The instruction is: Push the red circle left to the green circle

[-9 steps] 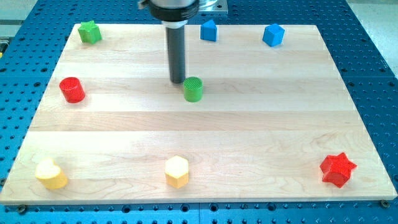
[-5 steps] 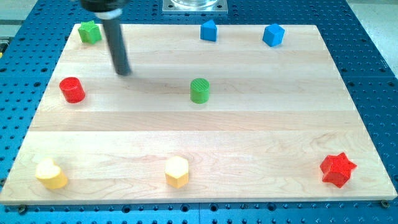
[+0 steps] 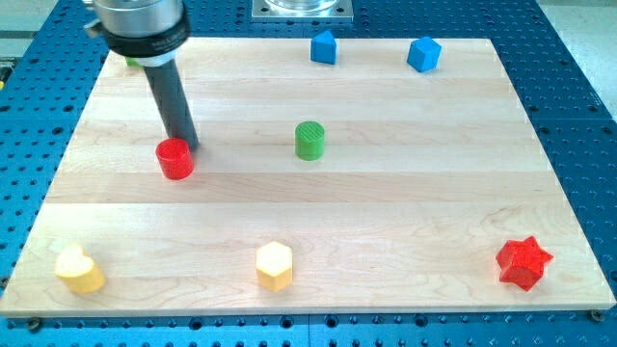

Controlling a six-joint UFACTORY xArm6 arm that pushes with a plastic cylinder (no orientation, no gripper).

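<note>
Board [image 3: 405, 202]: pale wooden table top, visible grain running across the view in long planks, lying on a blue perforated metal base [image 3: 578, 116].
Rod: straight, dark, matte cylinder hanging from a broad metallic collar at the view's top left.
My tip [image 3: 185, 146]: on the board, touching or just beside the upper right edge of the red circle; well apart from the green circle, on that block's left.
Grasping parts: the arm carries no fingers, so nothing is clenched or released; contact is by the rod alone.
Red circle [image 3: 175, 158]: short upright cylinder, smooth side, flat top; left of centre, well apart from the green circle and slightly lower in the view.
Green circle [image 3: 309, 140]: short upright cylinder, ribbed side; near the board's middle, standing alone.
Blue block, house-like shape [image 3: 324, 46]: top edge, centre.
Blue block, cube-like shape [image 3: 423, 54]: top edge, right of the first blue block.
Green block [image 3: 129, 61]: top left corner, mostly hidden behind the collar; shape cannot be told.
Yellow heart-like block [image 3: 78, 269]: bottom left corner.
Yellow hexagon [image 3: 274, 265]: bottom edge, centre.
Red star [image 3: 523, 262]: bottom right corner.
</note>
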